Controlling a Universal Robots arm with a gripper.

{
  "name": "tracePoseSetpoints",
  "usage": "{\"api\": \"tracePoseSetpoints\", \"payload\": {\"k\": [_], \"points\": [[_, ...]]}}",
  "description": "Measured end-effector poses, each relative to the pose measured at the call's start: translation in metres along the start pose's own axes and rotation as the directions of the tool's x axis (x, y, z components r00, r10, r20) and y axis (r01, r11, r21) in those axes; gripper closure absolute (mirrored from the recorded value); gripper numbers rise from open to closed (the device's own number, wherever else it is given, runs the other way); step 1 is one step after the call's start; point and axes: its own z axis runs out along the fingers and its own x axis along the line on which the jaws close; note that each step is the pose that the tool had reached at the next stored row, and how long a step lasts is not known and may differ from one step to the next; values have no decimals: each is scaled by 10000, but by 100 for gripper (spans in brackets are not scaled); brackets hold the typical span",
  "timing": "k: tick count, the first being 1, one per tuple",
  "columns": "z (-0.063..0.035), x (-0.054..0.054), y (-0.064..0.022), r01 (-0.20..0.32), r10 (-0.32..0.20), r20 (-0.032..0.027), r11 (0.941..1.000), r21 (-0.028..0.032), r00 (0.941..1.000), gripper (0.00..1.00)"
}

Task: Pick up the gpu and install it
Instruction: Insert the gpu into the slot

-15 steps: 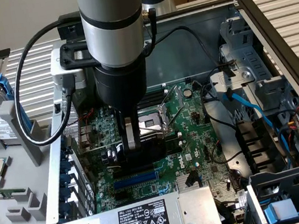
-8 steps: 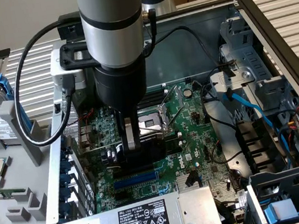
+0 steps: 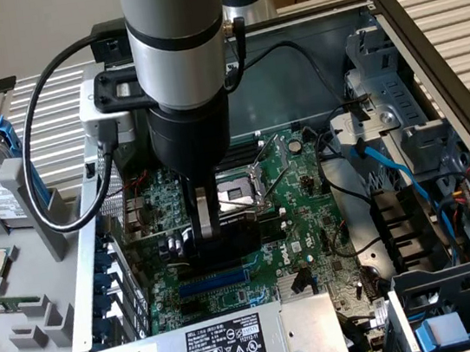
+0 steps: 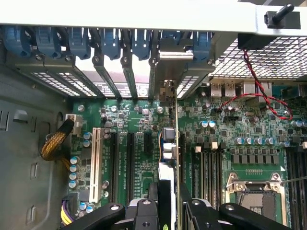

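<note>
gripper (image 4: pixel 170 213) clamped on gpu (image 4: pixel 168 143) | card sits edge-on between my jaws, over motherboard (image 4: pixel 249 139) | long axis runs toward its silver bracket (image 4: pixel 171 53) at rear slot openings (image 4: pixel 108 84)

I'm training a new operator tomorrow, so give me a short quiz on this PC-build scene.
1. True or false: the gripper is shut on the gpu.
2. The gpu is: A lying flat on a table; B on edge over the motherboard; C in a person's hand.
3. Fill in: the clips along the case's rear slot openings are ___.
Key: 1 true; 2 B; 3 blue.
</note>
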Motion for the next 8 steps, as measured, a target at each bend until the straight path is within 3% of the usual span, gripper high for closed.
{"api": "tracePoseSetpoints", "payload": {"k": [8], "points": [[10,3,7,-1,1,0,10000,-5,10000,73]]}}
